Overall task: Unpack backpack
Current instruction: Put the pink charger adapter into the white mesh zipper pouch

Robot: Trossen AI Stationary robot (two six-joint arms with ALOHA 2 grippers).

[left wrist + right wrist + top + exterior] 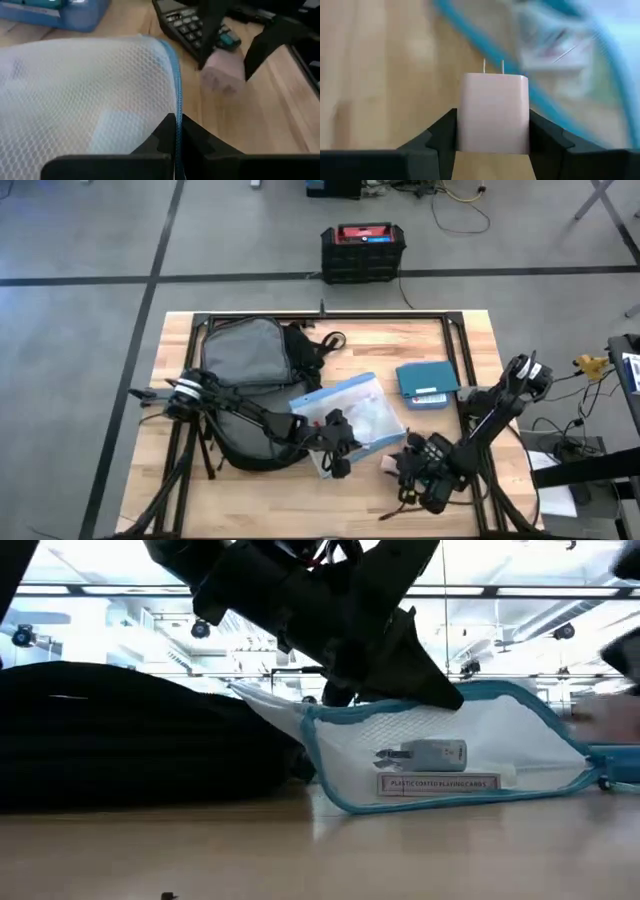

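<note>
High view: the backpack [245,385] lies on the table [300,500] under the left arm, with its grey outer panel up. The left gripper [335,450] has reached past it to the near edge of a mesh pouch [350,418], which lies half off the pack. A blue case [427,384] sits beyond the pouch. The right gripper [400,467] is low over the table just beside the pouch, with a calculator [432,450] close behind it.

Low view: the pouch [450,755] rests tilted against the pack [130,740], one end raised under a dark gripper; a card box and a small tube show through the mesh. The tilt suggests the pouch is being held up by its edge.

Left wrist view: the left jaws are closed on the blue zip edge of the pouch [85,95], a thin hold suited to holding it up. Ahead of the jaws are the calculator [192,27] and the other gripper with a pale block.

Right wrist view: the right jaws clamp a pale charger [493,112] by its flat sides, prongs pointing away from the jaws, the pouch's edge just beyond. Held so, it is probably about to be set down.
</note>
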